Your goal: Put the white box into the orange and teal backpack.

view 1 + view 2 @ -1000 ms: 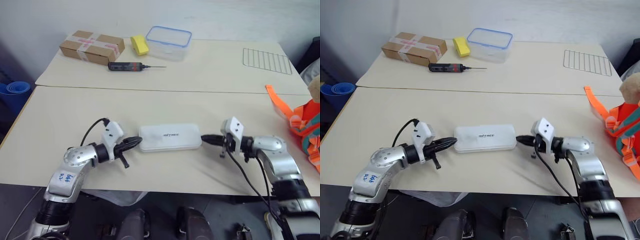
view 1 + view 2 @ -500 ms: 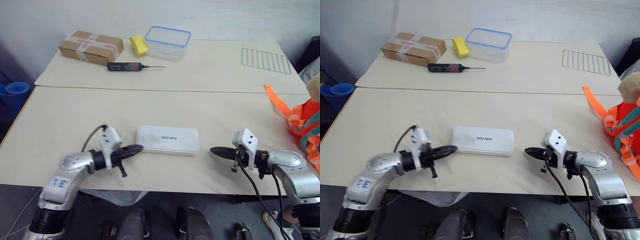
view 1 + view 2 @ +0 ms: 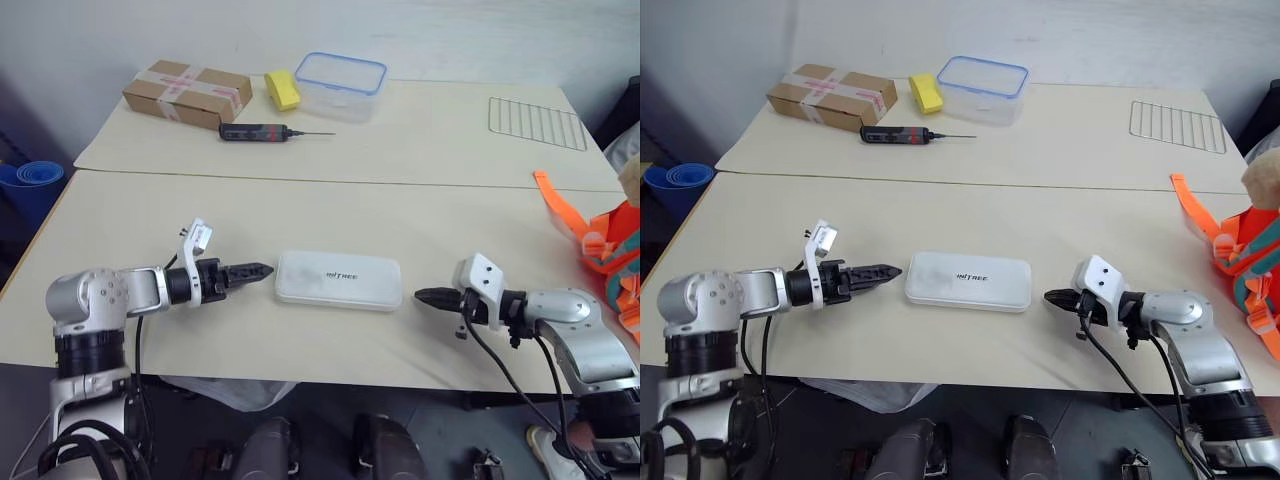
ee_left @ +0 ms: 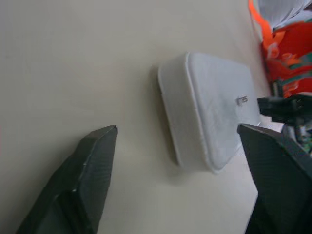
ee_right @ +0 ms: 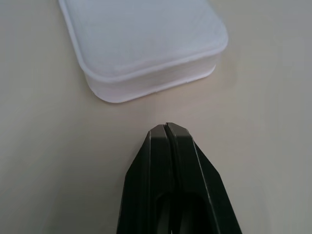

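Two grippers flank the white box (image 3: 339,280) on the table (image 3: 420,230).
Left gripper (image 4: 178,134) spread wide; right gripper (image 3: 422,296) pinched together, both just clear.

Both arms reach inward low over the table, tips facing each other. Left gripper (image 4: 178,180) has its fingers (image 4: 83,183) spread wide apart, pointing right. Right gripper (image 5: 168,129) is pinched tight, fingers pressed together, pointing left, forearm angled in from the side.

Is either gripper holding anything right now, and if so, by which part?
Nothing is held. The white box lies flat on the table, with the open left gripper and the shut right gripper each just short of an end.
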